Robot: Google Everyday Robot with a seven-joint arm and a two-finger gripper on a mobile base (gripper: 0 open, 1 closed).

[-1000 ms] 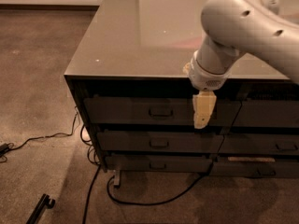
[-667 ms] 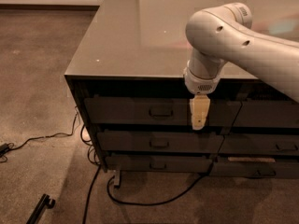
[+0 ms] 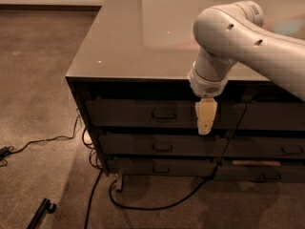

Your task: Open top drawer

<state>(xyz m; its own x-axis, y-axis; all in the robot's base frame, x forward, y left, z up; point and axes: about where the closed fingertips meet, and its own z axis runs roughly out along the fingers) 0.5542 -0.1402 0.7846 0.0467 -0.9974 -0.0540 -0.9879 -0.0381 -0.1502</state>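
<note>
One pincer [image 3: 205, 127] before one top drawer [image 3: 128, 113]

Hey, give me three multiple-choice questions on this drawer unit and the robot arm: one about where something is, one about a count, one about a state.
1. Where is the gripper?
A. In front of the top drawer, right of its handle
B. Down on the floor by the cables
C. Resting on the tabletop's far edge

2. How many drawers are in the left stack?
A. Two
B. Three
C. Five

3. What state is the top drawer in?
A. Pulled all the way out
B. Shut
C. Taken out and lying on the floor

Answers:
1 A: the gripper hangs down across the drawer's front, to the right of the handle.
2 B: three fronts with handles sit one below another.
3 B: its front is in line with the fronts below it.
</note>
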